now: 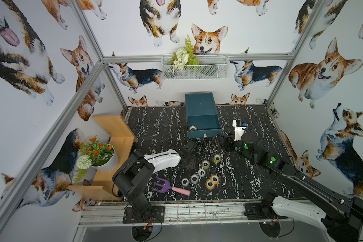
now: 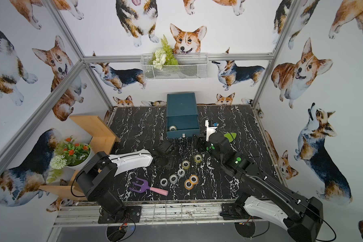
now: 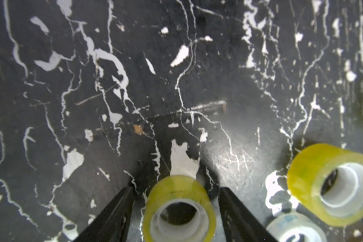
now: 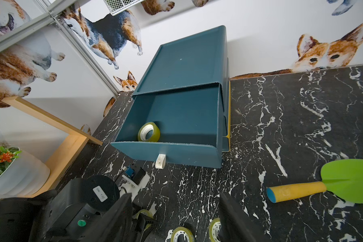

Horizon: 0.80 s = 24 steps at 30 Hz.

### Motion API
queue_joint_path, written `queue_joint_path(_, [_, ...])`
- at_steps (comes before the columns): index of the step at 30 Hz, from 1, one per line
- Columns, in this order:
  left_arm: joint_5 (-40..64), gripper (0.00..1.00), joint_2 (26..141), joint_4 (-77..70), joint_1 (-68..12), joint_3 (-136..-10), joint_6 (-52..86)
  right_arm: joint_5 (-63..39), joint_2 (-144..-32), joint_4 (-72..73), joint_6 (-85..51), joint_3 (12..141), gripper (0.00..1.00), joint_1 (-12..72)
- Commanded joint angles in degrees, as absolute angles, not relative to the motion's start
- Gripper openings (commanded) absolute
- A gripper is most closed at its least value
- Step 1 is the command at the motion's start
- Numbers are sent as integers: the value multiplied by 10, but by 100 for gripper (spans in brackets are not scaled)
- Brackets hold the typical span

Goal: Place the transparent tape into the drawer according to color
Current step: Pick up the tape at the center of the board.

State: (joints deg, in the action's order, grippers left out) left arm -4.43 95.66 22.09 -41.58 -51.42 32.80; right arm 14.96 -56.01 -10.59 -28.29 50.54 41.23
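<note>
Yellow-green roll (image 3: 179, 209) stands inside the left gripper (image 3: 175, 189), jaws parted, not yet clamped, likely bound for the drawer (image 4: 176, 155) beside the matching roll (image 4: 148, 132); right gripper (image 4: 175, 194) gapes empty.

Bright even light, soft blur, warped edges

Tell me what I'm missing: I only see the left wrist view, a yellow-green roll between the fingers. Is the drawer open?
Observer: Yes, the blue drawer is pulled out, with one yellow-green roll inside.
Operator: Where is the right gripper?
Observer: The right gripper hovers open and empty in front of the drawer.
Operator: How many orange rolls are out there?
Observer: Two orange rolls lie side by side on the table.
</note>
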Motion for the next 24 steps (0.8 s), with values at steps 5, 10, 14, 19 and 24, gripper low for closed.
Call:
queue_joint_path(5, [-3,62,969,263,-419,-504,323,158,-562,-83,-279,509,70,412])
queue_joint_path(10, [-18,57,960,266,-423,-509,318,157,-570,-81,-277,509,70,412])
queue_joint_path(14, [-19,54,962,272,-423,-518,315,156,-572,-76,-277,508,70,412])
queue_joint_path(19, [-23,54,918,301,-424,-546,311,164,-574,-83,-273,514,70,411])
queue_joint_path(24, [-29,54,854,358,-424,-591,310,180,-567,-82,-276,513,70,409])
